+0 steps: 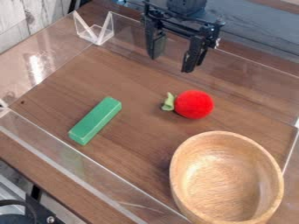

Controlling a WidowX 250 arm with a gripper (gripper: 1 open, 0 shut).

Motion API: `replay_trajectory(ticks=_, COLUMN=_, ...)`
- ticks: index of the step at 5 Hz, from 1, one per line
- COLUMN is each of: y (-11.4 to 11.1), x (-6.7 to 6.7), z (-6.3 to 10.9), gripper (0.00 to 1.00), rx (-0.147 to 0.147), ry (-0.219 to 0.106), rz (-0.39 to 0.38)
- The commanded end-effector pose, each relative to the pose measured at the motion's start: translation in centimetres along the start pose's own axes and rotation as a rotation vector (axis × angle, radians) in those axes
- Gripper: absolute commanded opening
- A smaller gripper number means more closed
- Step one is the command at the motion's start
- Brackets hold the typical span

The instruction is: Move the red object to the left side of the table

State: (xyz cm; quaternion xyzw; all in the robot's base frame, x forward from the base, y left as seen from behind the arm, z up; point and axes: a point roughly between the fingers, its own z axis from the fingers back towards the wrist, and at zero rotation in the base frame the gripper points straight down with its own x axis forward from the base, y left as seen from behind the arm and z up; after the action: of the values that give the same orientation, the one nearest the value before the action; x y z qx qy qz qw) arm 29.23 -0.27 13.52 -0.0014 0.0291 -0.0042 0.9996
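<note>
On the bench (138,156), the green block (96,121) lies at the left, set at a slant. Right of it, toward the back, the fingers (174,56) hang wide apart, holding nothing. The red object (194,104) rests nearer than they do, its green stem pointing left. The wooden bowl (226,178) stands at the front right.
</note>
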Motion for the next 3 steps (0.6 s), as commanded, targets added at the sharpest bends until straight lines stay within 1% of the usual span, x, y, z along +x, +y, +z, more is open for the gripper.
replay_trajectory(ticks=1, y=-0.3, x=1.0, z=-1.4, gripper=1.0, rx=0.002, ry=0.011, rz=-0.167)
replay_trajectory(ticks=2, y=-1.3, x=0.8, z=-3.6, gripper=1.0, rx=0.008, ry=0.019, rz=-0.358)
replay_trajectory(ticks=3, y=-1.9, x=0.8, z=-5.3, gripper=1.0, rx=0.02, ry=0.028, rz=-0.54)
